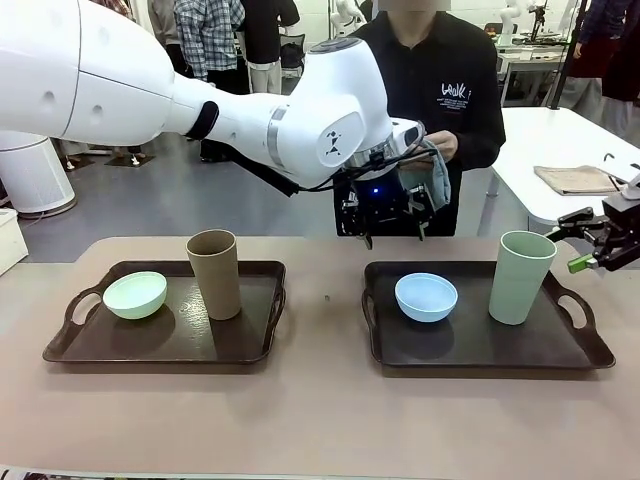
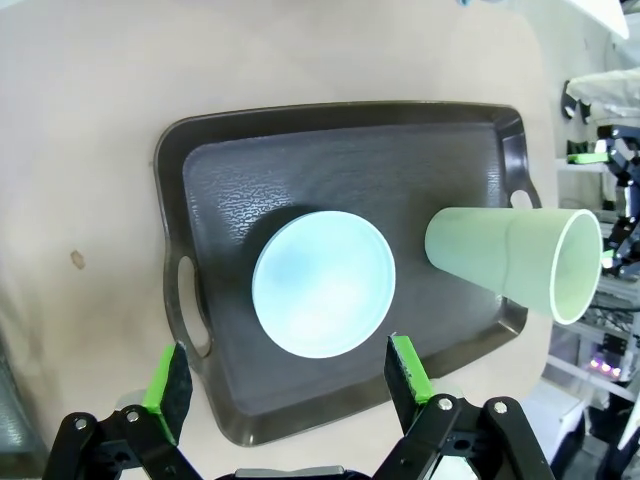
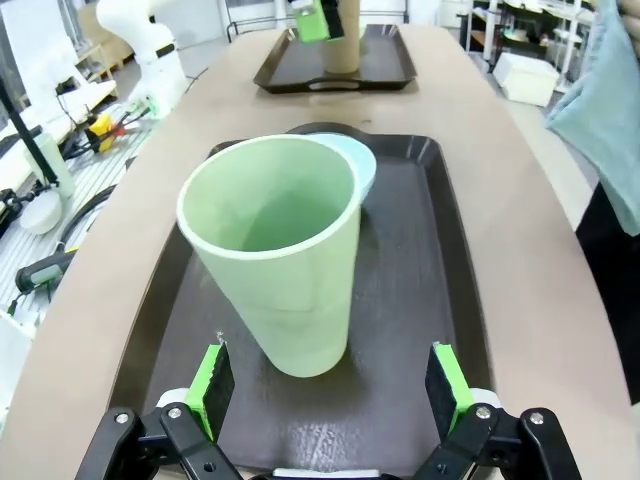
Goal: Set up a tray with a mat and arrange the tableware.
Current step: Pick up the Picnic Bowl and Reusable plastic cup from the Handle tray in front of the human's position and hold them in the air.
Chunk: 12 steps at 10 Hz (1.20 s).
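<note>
Read the counter (image 1: pixel 320 420) from left to right. The left tray (image 1: pixel 66 345) carries the mint green bowl (image 1: pixel 135 295) and, just beside it, the tan tumbler (image 1: pixel 214 273), which stands upright with its mouth up.

The left arm reaches across the middle. The left fingers (image 2: pixel 408 368) stand apart and point down over the right tray (image 1: pixel 592 352). In the left wrist view, the light blue bowl (image 2: pixel 323 283) lies just ahead of the gap between them. It opens upward and, being round, gives you no long axis to align to. Behind the arm, the person's hand (image 1: pixel 441 146) holds a grey-blue cloth (image 1: pixel 436 185), probably the mat. No mat lies in either tray.

At the right, the pale green tumbler (image 1: pixel 522 277) stands on the right tray near the bowl, mouth up, long axis vertical. The right fingers (image 3: pixel 212 385) stand apart and roughly level. The tumbler is ahead and a little left of centre between them, untouched.

Judge the right arm nearer to the tumbler and the left arm nearer to the bowl. To take the tumbler, expect a straight advance along the fingers' own line, closing across its wall at right angles to its axis.
</note>
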Each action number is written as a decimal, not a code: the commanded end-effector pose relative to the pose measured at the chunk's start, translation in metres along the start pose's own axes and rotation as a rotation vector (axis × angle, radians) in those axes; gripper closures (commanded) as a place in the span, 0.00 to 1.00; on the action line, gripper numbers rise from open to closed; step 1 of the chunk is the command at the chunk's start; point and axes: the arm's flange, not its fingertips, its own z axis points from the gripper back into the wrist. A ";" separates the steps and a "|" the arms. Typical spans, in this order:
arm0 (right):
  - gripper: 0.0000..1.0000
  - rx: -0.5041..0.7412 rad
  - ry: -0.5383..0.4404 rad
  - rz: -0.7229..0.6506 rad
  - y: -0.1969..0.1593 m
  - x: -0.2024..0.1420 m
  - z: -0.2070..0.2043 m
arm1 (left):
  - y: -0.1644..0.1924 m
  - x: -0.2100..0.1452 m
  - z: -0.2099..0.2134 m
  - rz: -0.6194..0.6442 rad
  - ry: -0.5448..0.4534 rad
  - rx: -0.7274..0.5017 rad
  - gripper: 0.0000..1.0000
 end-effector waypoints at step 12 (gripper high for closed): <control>0.00 0.118 -0.038 0.060 -0.021 -0.012 -0.054 | -0.017 0.002 -0.067 -0.025 0.077 0.053 0.00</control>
